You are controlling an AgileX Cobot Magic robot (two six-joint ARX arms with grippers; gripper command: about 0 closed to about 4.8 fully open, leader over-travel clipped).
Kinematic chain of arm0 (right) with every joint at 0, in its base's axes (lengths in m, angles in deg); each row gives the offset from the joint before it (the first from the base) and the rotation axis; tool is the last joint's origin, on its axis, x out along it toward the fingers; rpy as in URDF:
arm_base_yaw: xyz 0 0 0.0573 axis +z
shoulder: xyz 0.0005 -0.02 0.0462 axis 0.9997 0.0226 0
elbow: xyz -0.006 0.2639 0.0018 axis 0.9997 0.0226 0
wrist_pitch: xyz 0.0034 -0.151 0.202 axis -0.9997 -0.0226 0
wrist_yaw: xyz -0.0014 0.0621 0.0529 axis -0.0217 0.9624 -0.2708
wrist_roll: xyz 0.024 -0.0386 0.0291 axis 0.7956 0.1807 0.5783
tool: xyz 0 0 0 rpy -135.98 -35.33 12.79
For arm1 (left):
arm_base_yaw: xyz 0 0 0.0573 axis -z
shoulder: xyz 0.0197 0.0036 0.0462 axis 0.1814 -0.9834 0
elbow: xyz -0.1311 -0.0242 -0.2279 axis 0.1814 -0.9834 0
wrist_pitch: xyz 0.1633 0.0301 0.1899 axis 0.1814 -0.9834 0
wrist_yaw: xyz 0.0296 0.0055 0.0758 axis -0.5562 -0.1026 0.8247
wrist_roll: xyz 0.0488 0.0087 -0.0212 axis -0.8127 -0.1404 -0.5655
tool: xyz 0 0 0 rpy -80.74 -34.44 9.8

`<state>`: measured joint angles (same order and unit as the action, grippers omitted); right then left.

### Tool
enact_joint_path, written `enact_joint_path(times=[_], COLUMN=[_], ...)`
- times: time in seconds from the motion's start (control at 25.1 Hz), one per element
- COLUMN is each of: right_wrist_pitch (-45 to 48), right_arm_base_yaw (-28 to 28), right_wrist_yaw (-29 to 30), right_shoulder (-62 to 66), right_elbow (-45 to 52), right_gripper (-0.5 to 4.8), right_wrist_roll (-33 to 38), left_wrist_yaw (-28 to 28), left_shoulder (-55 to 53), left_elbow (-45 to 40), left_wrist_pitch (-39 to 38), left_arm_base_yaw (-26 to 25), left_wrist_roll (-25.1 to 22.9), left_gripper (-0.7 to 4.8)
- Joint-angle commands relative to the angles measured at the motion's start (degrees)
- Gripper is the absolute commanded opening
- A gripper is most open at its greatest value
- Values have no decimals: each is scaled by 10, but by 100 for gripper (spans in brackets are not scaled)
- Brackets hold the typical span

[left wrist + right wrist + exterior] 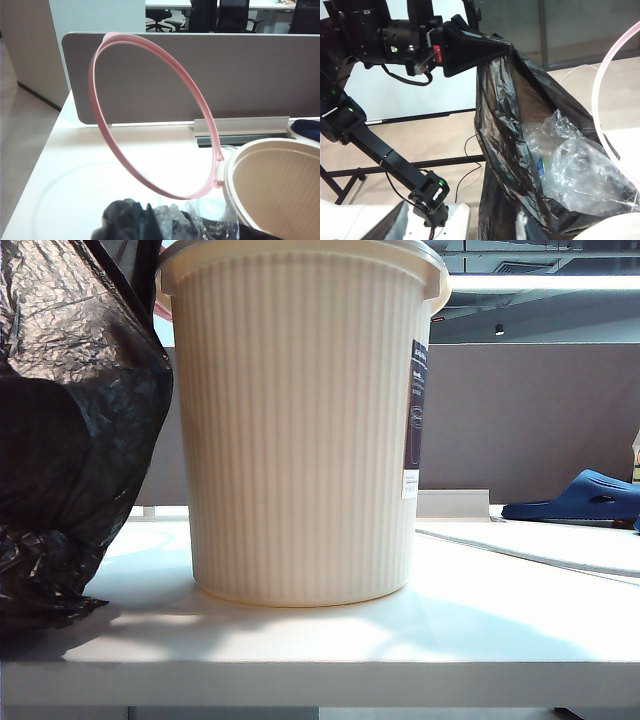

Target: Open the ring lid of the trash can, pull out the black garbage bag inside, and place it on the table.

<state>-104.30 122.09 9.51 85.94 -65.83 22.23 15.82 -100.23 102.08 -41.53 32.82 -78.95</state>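
Glossy, crinkled black garbage bag (505, 150) film; ribbed matt cream plastic trash can (300, 430); smooth pink plastic ring lid (150, 115); smooth white table (400, 640).

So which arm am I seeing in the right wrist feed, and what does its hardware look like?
That is the left arm: matte black boxy links, small green indicator lights at the joints, thin black cables looping beneath the wrist. The left gripper ends in a black wedge-shaped body with a small red mark near its base. The right gripper is only partly in view, at the bottom edge.
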Motion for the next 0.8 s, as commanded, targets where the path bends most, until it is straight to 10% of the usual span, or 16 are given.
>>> enact_joint_path(times=[0.04,0.8], right_wrist_pitch=[5,0], right_arm_base_yaw=[0,5], right_wrist_yaw=[3,5], right_shoulder=[-4,-4], right_elbow=[-3,-3], right_gripper=[270,270], right_wrist_roll=[-2,-2], left_wrist_yaw=[6,16], left_shoulder=[-3,-74], left_elbow=[0,0], left_wrist_pitch=[22,50], left_arm_base_yaw=[0,-1], left_wrist_roll=[-3,-16], left_gripper=[-6,-6])
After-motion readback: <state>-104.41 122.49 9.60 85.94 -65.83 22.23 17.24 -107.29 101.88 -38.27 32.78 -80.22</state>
